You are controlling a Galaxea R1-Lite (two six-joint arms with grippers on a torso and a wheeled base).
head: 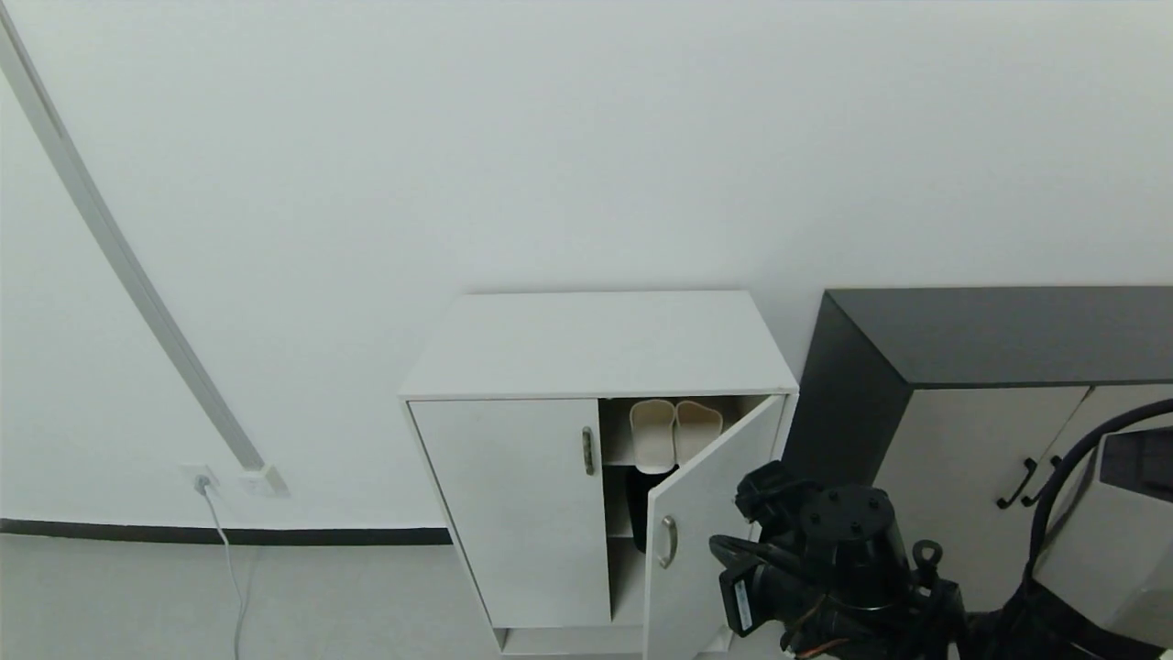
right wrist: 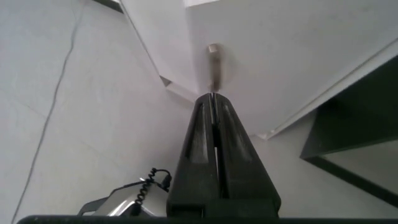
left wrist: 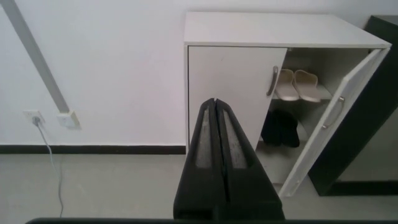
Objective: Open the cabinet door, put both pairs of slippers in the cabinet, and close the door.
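Cabinet door (head: 706,500), ajar at five o'clock of shelved beige slippers (head: 675,431), is faced by closed right gripper (right wrist: 213,99), presumably for pushing; left gripper (left wrist: 214,106) is closed too.

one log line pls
white cabinet right door: ajar | beige slippers: upper shelf | black slippers: shelf below | left gripper: shut | right gripper: shut, by handle

One white cabinet (head: 596,344), two doors (head: 513,504) (head: 706,513), one beige slipper pair (head: 675,431), one black slipper pair (head: 640,504), one dark cabinet (head: 990,335).
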